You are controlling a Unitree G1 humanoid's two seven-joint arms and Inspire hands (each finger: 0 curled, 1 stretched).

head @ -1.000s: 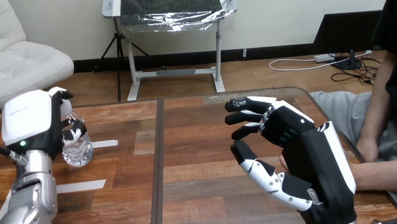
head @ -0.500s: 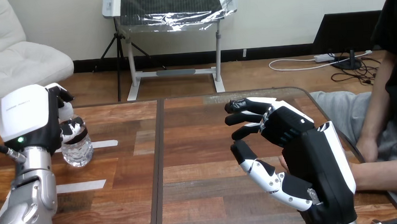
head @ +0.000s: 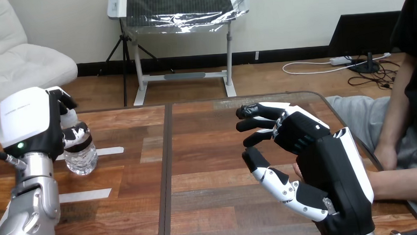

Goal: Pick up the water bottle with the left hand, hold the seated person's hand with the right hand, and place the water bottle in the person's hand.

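The table [head: 208, 150] is split by a dark seam [head: 168, 168], and everything here is placed from that seam. To the right of it, well out from it, the right hand [head: 327, 165] is raised above the wood with its thumb side to the camera; its fingers [head: 260, 110] are spread apart and only lightly bent, pointing back towards the seam, and they close on nothing. Further right of the seam, the person's forearm [head: 409, 185] lies along the table edge and runs in behind that palm. Left of the seam, near the table's left side, the left hand [head: 26, 124] stands upright on its silver forearm; its fingers [head: 73, 136] are curled round the upper part of the water bottle [head: 83, 156], which stands upright between that hand and the seam. I cannot tell if the bottle's base rests on the wood or is just clear of it. A tape strip [head: 86, 195] lies flat left of the seam, nearer the camera than the bottle. A sliver of the person's hand [head: 297, 171] peeps out from behind the right palm on its seam side; whether the two touch is hidden.

My reading: the grasp on the bottle is made; the lift is barely begun, if at all; holding the person's hand is not yet done; carrying the bottle across the seam and placing it remain.
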